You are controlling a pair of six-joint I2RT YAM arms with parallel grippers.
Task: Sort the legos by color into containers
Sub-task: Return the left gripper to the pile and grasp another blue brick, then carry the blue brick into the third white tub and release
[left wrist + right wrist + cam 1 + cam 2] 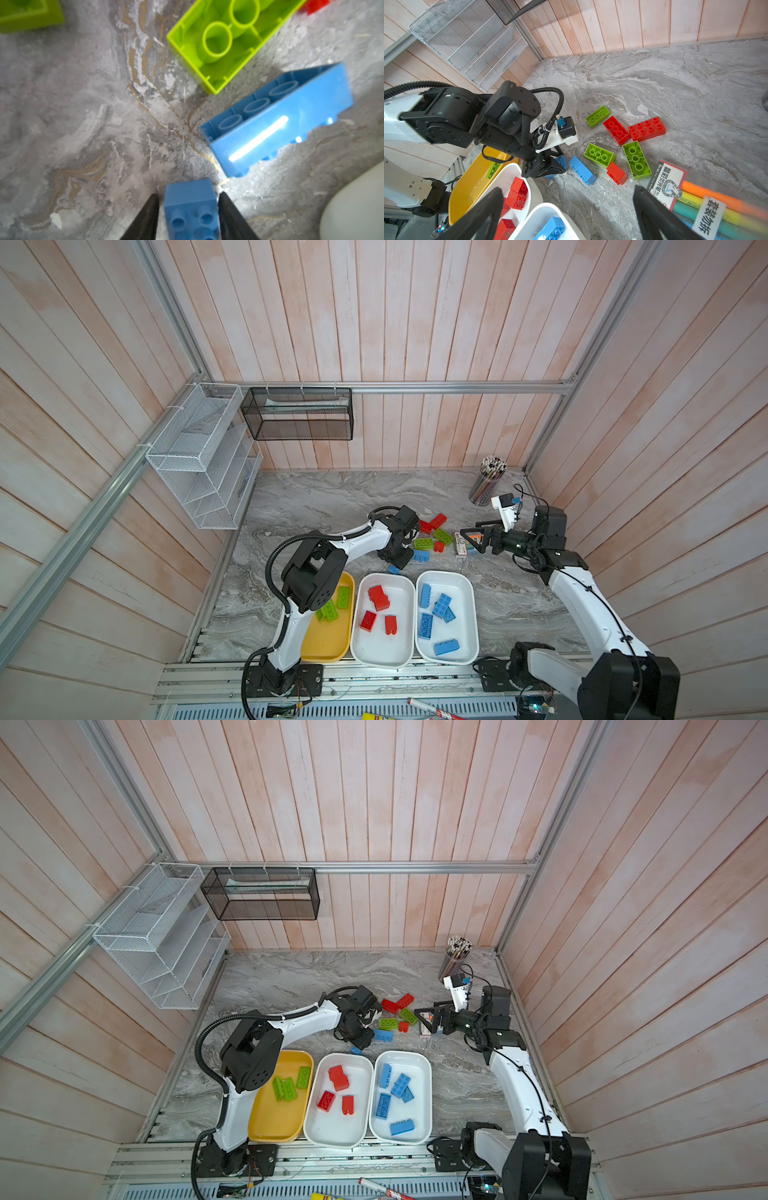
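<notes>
My left gripper (188, 194) is closing on a small blue lego (191, 207) that rests on the table just behind the containers; it also shows in a top view (393, 570). Loose legos lie beyond it: a blue one (420, 558), three green ones (423, 543), a small red one (439, 546) and a red pair (432, 523). The yellow tray (324, 655) holds green legos. The middle white tray (380, 649) holds red ones and the right white tray (457, 593) holds blue ones. My right gripper (566, 188) hangs open and empty to the right of the pile.
A rainbow-striped pack (708, 205) with a white label lies under my right gripper. A mesh pencil cup (486, 485) stands at the back right. A white wire basket (199, 456) and a black one (299, 414) hang on the walls. Markers (432, 709) lie past the front rail.
</notes>
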